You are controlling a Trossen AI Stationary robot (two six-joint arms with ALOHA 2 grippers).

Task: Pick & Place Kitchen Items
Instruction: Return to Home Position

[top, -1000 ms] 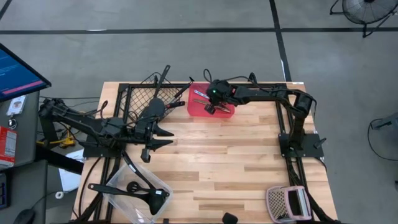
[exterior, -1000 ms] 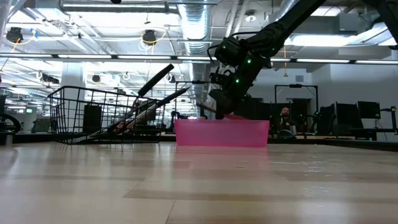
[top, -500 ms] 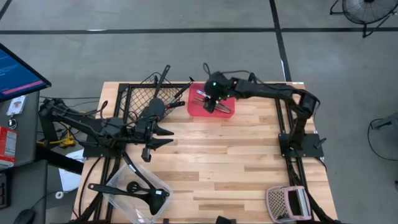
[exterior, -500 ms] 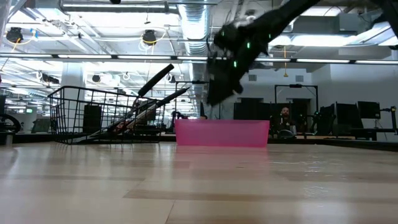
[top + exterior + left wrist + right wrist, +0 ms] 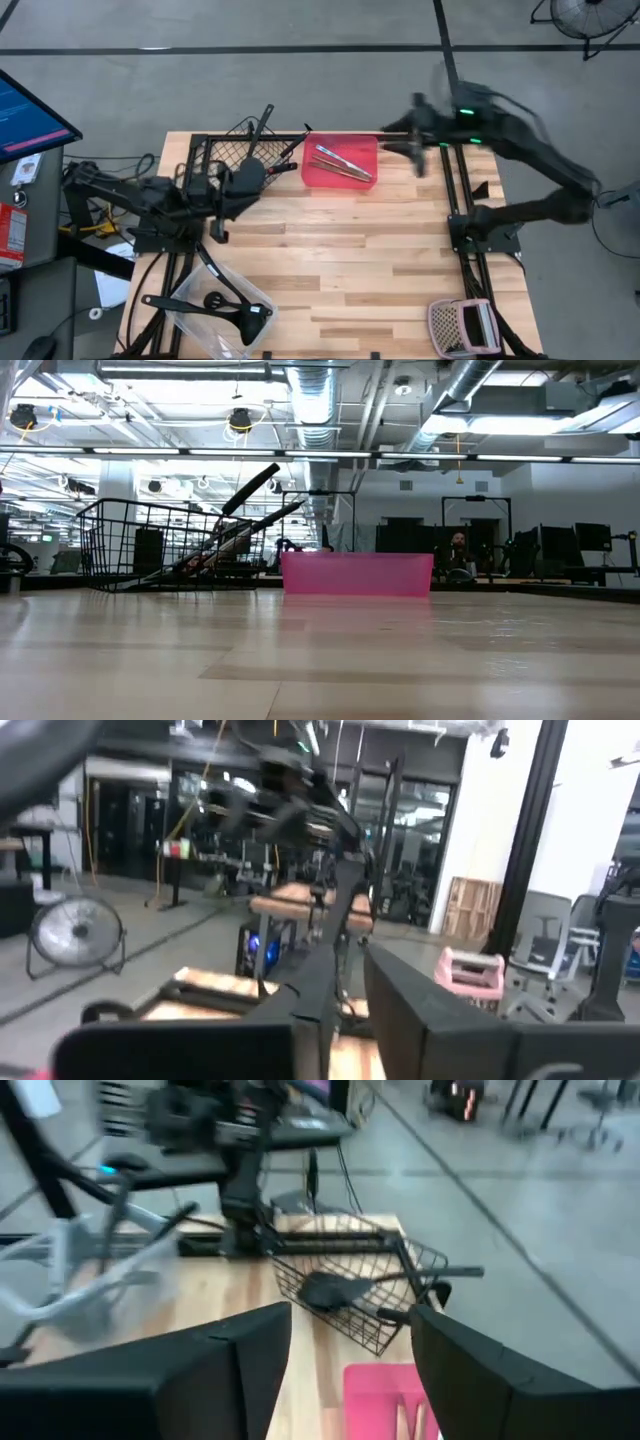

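Right gripper (image 5: 417,152) hovering beside red bin (image 5: 312,176), fingers (image 5: 480,1380) gaping wide, holding nothing. Left gripper (image 5: 214,226) waiting near basket (image 5: 222,152), fingers nearly closed, empty.

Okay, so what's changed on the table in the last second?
The right gripper, open, lifted off the red bin and swung away to the right, leaving the slim metal pieces lying in it. The left gripper drew back a little toward its own side. The wire basket, clear tub and pinkish mesh item stayed put.
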